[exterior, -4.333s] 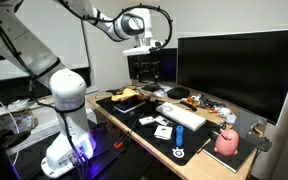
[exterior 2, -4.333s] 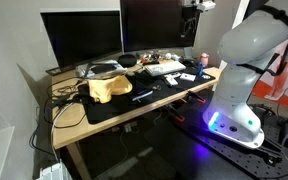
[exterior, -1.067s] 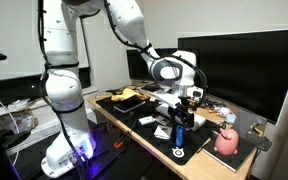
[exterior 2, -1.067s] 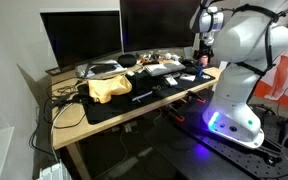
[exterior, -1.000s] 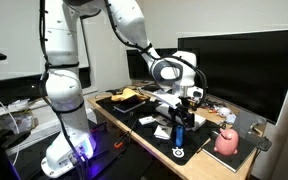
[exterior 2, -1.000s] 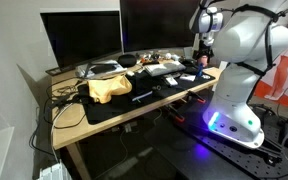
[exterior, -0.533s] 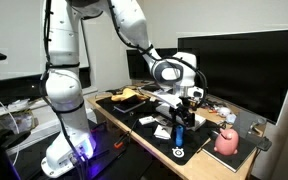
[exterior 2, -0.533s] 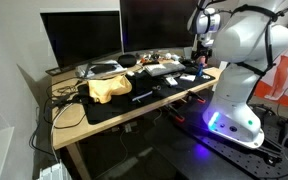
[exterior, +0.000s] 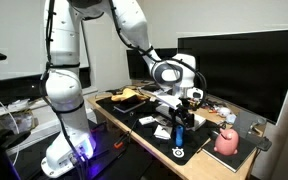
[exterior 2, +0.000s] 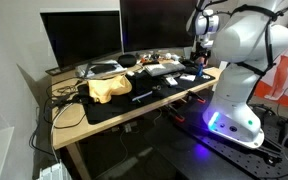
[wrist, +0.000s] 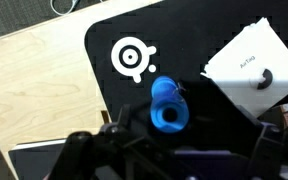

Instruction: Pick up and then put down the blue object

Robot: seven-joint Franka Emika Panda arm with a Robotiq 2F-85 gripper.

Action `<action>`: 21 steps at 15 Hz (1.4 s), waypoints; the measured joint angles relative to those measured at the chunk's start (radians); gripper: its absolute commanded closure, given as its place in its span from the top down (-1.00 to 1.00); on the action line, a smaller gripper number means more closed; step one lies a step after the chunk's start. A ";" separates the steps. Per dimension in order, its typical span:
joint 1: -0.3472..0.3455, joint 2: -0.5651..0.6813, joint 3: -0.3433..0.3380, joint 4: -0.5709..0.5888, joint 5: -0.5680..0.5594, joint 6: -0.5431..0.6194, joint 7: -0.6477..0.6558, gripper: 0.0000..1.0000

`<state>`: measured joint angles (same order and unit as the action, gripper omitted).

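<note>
The blue object (exterior: 180, 134) is a small bright-blue cylinder. It stands upright on the black desk mat (exterior: 149, 128), below my gripper. In the wrist view I look down its length, so it shows end-on as a blue ring (wrist: 167, 106) between the dark, blurred fingers, on the mat (wrist: 189, 40). My gripper is open above it. In an exterior view my gripper (exterior 2: 199, 63) hangs over the desk's end by the robot base. I can pick the object out there.
A pink rounded object (exterior: 227, 142) sits at the desk's end. A white keyboard (exterior 2: 165, 68), a white box (wrist: 246, 62), a white logo (wrist: 133, 57) and a yellow cloth (exterior 2: 106, 88) are on the desk. Monitors (exterior: 239, 65) stand behind. Bare wood (wrist: 34, 95) borders the mat.
Since 4.3 s ago the arm has come down from high above the desk to just above the blue object. Over the last second my gripper has moved slightly.
</note>
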<state>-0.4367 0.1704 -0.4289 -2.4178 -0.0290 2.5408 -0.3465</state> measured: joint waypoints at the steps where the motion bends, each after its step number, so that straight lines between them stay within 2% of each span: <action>1: 0.000 0.004 0.000 0.000 0.000 0.001 0.000 1.00; 3: 0.000 0.011 0.000 0.000 0.000 0.002 0.000 0.98; 4: 0.000 0.014 0.000 0.000 0.000 0.002 0.000 0.79; 5: 0.000 0.017 0.001 0.000 0.000 0.003 0.000 0.48; 6: 0.000 0.019 0.001 0.000 0.000 0.005 0.000 0.46; 14: 0.000 0.025 0.002 -0.001 -0.001 0.016 0.000 -0.78; 21: -0.007 0.023 0.001 -0.005 -0.003 0.037 0.000 -0.82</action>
<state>-0.4436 0.1937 -0.4278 -2.4225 -0.0323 2.5780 -0.3466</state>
